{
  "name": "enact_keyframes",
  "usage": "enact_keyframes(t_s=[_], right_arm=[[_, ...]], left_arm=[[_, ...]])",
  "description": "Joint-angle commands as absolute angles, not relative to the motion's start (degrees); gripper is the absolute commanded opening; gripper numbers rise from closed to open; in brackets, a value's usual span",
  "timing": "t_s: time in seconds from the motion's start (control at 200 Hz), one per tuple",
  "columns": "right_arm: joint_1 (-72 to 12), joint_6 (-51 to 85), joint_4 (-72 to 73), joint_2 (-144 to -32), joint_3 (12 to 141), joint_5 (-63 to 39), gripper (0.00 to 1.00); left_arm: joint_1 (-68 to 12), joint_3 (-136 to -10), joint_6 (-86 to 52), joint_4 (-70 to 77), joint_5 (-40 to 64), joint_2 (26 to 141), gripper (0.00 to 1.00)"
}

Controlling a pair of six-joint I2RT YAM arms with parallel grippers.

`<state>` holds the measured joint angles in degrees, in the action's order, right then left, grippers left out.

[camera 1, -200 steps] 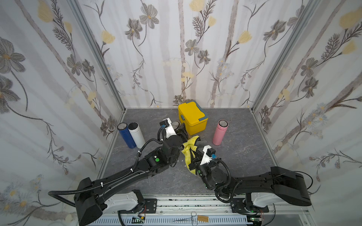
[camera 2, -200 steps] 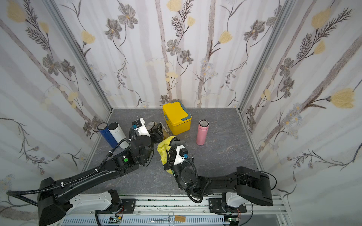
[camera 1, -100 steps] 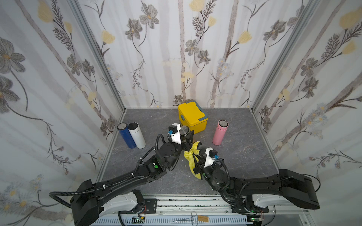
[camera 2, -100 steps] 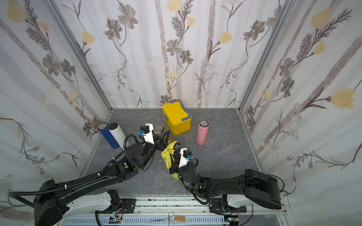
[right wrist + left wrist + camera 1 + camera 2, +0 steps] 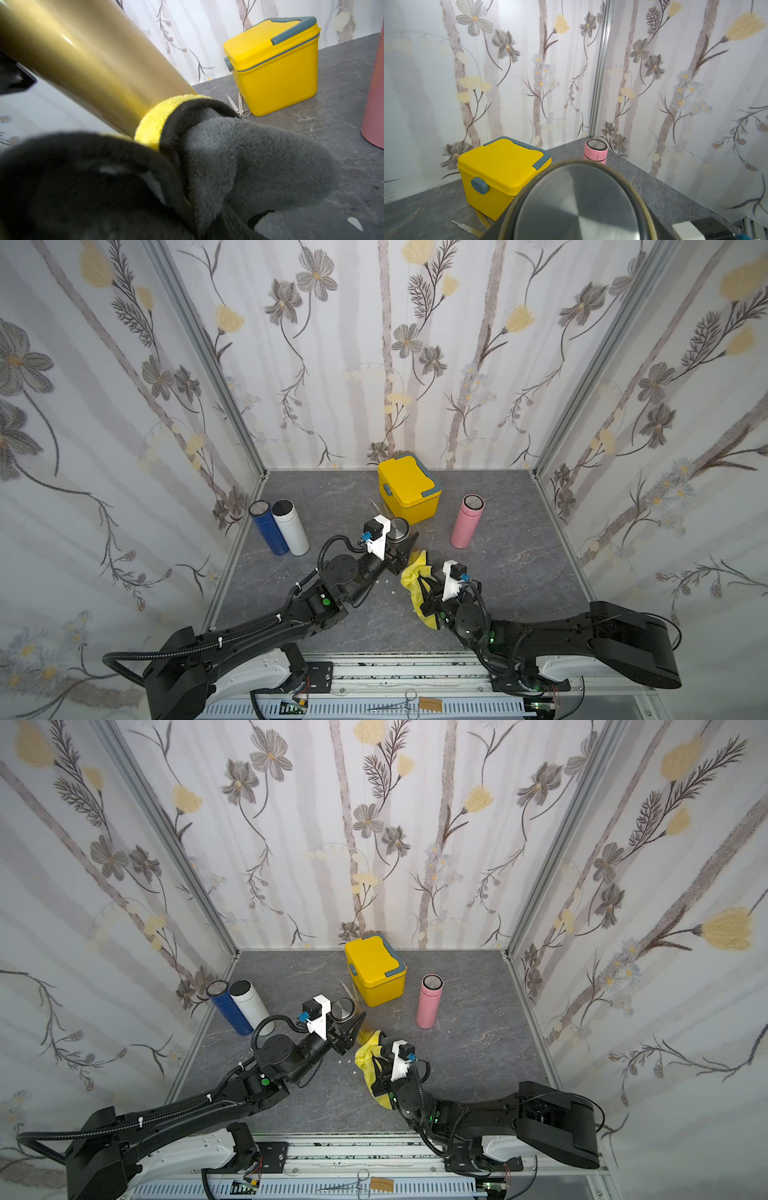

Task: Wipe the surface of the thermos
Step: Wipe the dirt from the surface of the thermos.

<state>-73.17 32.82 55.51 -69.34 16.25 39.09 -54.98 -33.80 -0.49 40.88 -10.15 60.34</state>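
1. Gold thermos (image 5: 93, 62) tilts over the bench (image 5: 519, 572), clamped in your left pincer (image 5: 400, 552), near the yellow lidded box (image 5: 409, 489).
2. Your right pincer (image 5: 427, 592) is clamped on the yellow-and-grey cloth (image 5: 249, 155), wrapped against the lower barrel.
3. Press firmly, stroke lengthwise, and have the left roll the barrel to expose unwiped faces.

No writing can be read; a faint mark on the pink thermos (image 5: 595, 153) is too small.
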Motion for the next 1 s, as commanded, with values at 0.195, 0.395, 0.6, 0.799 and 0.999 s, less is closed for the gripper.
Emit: enact_keyframes(t_s=[0.195,0.395,0.6,0.799,0.999], right_arm=[[-71.1,33.1,53.9,-60.9,17.8,35.6,0.00],[-68.5,42.0,64.8,-70.5,9.6,32.7,0.00],[-68.2,35.4,52.7,-60.6,17.9,31.6,0.00],[-67.8,33.5,52.8,-57.8,20.7,29.3,0.00],[-65.9,42.9,63.5,-70.7,12.5,28.9,0.00]], left_arm=[[-52.2,-31.2,0.9,49.9,3.0,58.9,0.00],[-50.9,-29.4,0.8,52.3,9.3,57.6,0.00],[-50.1,-28.5,0.3,53.8,13.7,57.1,0.00],[-49.7,-28.1,0.0,55.1,17.8,57.3,0.00],[-49.5,-27.6,-0.7,56.2,20.8,56.7,0.00]])
